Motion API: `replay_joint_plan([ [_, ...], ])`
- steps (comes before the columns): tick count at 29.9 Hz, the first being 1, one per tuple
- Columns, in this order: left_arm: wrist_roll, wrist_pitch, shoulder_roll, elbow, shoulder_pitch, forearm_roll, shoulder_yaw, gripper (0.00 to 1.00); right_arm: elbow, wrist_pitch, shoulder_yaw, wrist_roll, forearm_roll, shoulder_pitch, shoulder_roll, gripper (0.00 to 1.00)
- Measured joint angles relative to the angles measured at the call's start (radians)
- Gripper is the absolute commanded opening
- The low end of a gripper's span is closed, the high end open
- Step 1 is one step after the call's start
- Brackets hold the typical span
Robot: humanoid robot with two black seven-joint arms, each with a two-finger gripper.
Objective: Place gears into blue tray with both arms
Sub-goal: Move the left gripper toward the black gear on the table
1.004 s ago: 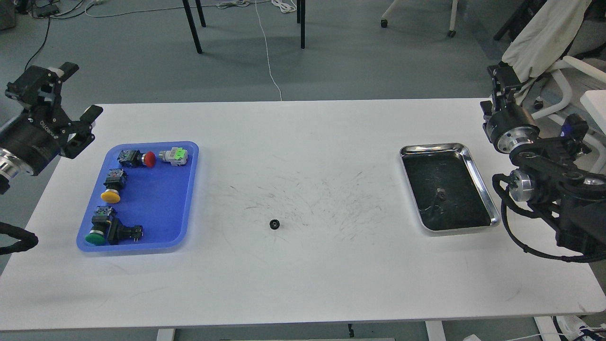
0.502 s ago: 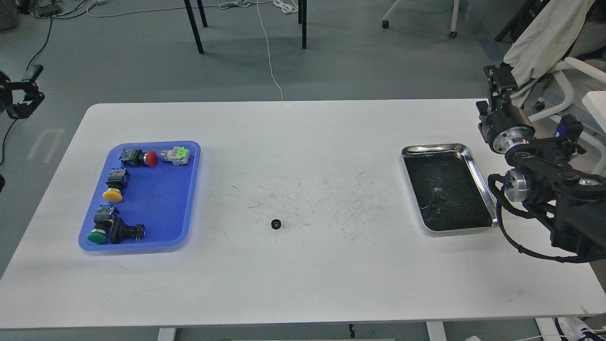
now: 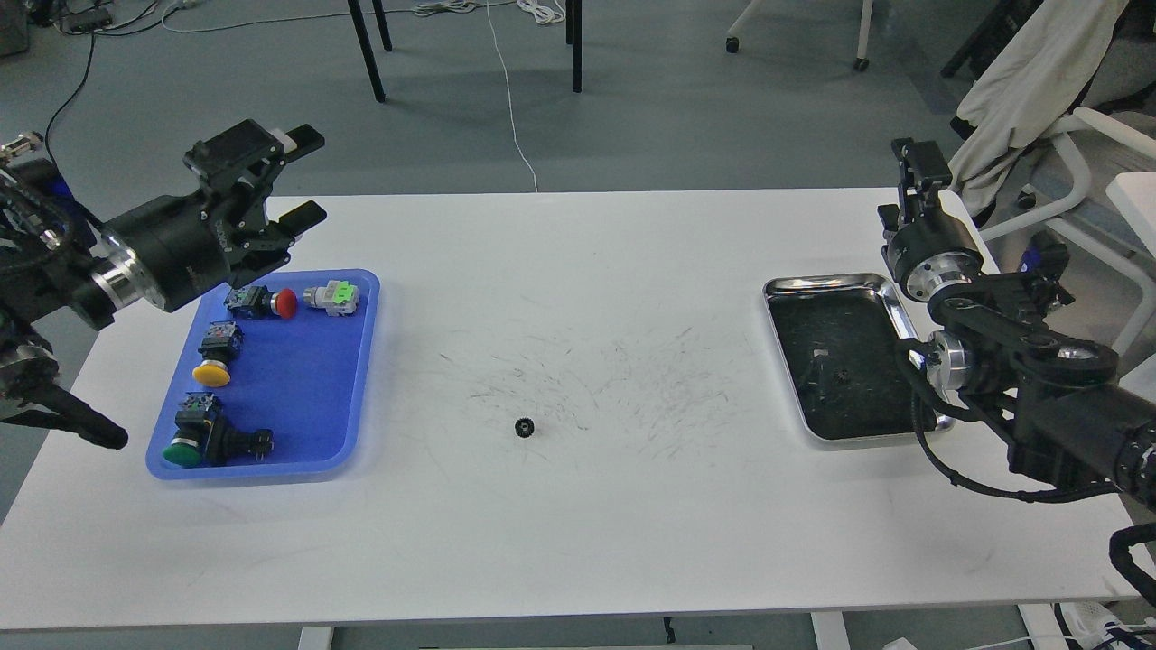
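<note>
Head view: one moment is being reported, with two earlier pictures compared.
Change, left arm: the left gripper [image 3: 291, 177], half a second ago far out at the left edge, is now being held above the far end of the blue tray [image 3: 361, 379].
Change, right arm: the right gripper [image 3: 914, 171] is being carried slightly leftward and is now standing just beyond the far right corner of the steel tray [image 3: 912, 325].
Left jaws: the two fingers are being held clearly apart, with nothing between them.
Right jaws: the fingers are being seen end-on and dark; how far open they are cannot be told, and nothing is seen in them.
Gear on table: one gear [image 3: 523, 428] is lying unmoved on the table [image 3: 578, 533], about midway between the trays and well apart from both grippers.
Gear in steel tray: a second small dark piece [image 3: 840, 378], probably a gear, is lying on the black lining.
Blue tray contents: push-buttons only are being held; no gear is seen in it.
Task meaning: both arms are judged to be coming in for pickups not yet begun.
Surface: the white top is being marked by fine dark scratches around the middle.
Room: grey floor, cables, chair legs and a draped cloth at the right are being seen.
</note>
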State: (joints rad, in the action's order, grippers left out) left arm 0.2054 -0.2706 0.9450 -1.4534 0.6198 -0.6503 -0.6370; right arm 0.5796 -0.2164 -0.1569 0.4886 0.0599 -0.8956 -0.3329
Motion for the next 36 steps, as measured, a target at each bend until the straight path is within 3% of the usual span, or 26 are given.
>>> replay_joint_plan([
  [12,0.03,0.026,0.061,-0.178,0.13,-0.307,0.153,0.98,0.004,0.001,0.001,0.0,0.0,-0.009,0.004,0.94],
  [16,0.031,0.037,0.044,-0.186,0.222,-0.456,0.277,0.98,0.007,0.001,0.002,0.0,0.001,-0.016,0.001,0.94],
  [28,0.054,0.088,-0.097,-0.165,0.292,-0.97,0.363,0.97,0.01,0.001,0.009,0.0,0.003,-0.037,-0.015,0.94],
  [34,0.074,0.135,-0.242,-0.092,0.285,-1.166,0.387,0.91,0.008,0.003,0.012,0.0,0.004,-0.047,-0.027,0.94],
  [36,0.075,0.155,-0.272,-0.074,0.284,-1.199,0.397,0.85,0.007,0.003,0.014,0.0,0.004,-0.052,-0.032,0.94],
])
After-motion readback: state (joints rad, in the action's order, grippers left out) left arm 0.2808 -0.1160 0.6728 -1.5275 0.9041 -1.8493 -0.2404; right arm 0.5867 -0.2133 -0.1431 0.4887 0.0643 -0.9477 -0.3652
